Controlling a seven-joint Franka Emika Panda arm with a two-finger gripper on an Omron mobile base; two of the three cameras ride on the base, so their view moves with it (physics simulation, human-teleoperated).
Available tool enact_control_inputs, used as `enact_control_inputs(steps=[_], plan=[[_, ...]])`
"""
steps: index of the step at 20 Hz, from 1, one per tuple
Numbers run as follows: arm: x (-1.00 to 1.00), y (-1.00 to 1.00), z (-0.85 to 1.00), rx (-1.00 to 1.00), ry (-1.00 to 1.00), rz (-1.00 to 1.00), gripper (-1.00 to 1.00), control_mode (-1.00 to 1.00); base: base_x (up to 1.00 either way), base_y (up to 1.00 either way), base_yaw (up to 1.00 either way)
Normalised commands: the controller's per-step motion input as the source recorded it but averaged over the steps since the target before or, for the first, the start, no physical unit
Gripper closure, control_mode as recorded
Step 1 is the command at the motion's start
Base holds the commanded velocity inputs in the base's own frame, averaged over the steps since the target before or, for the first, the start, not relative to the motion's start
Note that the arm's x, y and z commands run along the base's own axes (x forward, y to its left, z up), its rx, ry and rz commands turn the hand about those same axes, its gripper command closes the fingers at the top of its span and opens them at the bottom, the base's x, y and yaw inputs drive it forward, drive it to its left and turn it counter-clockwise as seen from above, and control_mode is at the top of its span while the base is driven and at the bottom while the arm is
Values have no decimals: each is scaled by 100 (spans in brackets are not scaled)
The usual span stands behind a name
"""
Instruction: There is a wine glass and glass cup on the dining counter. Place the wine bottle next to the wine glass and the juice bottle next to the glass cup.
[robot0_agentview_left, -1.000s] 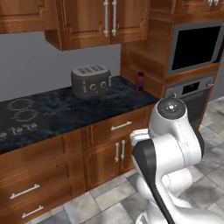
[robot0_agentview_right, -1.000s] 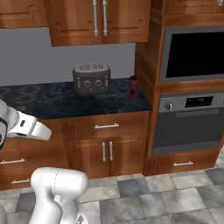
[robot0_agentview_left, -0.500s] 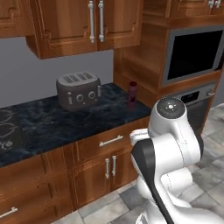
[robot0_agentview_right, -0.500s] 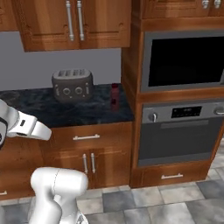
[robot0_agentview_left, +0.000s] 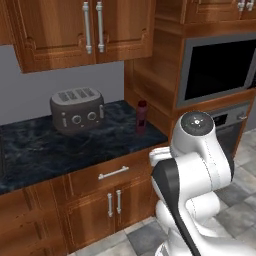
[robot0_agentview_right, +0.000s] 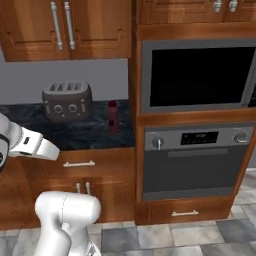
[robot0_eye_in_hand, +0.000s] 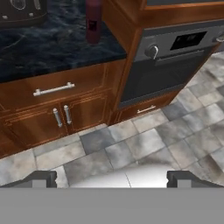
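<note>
The juice bottle is a slim dark-red bottle with a red cap. It stands upright on the dark marbled kitchen counter, near the counter's right end beside the wooden oven cabinet. It also appears in the right base view, and in the hand view at the top edge. My gripper hangs well above the tiled floor in front of the cabinets, far from the bottle. Its fingertips stand wide apart and open, with nothing between them. The wine bottle, wine glass, glass cup and dining counter are out of view.
A grey toaster sits on the counter left of the bottle. Wooden upper cabinets overhang the counter. A microwave and a wall oven fill the tall cabinet to the right. Grey floor tiles lie open below.
The whole picture has shifted, so the base has driven closer and turned. Toaster, bottle and oven now look larger. The gripper stays open.
</note>
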Motion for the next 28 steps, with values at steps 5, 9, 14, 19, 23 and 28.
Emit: enact_control_inputs(steps=[5, 9, 14, 19, 23, 28], plan=[[0, 0, 0, 0, 0, 0, -100, 100, 72, -33, 14], [0, 0, 0, 0, 0, 0, -100, 100, 72, -32, 15], [0, 0, 0, 0, 0, 0, -100, 100, 65, -26, 14], [0, 0, 0, 0, 0, 0, -100, 100, 27, -2, 17], [0, 0, 0, 0, 0, 0, -100, 100, 44, 0, 18], [0, 0, 0, 0, 0, 0, -100, 100, 58, 0, 11]])
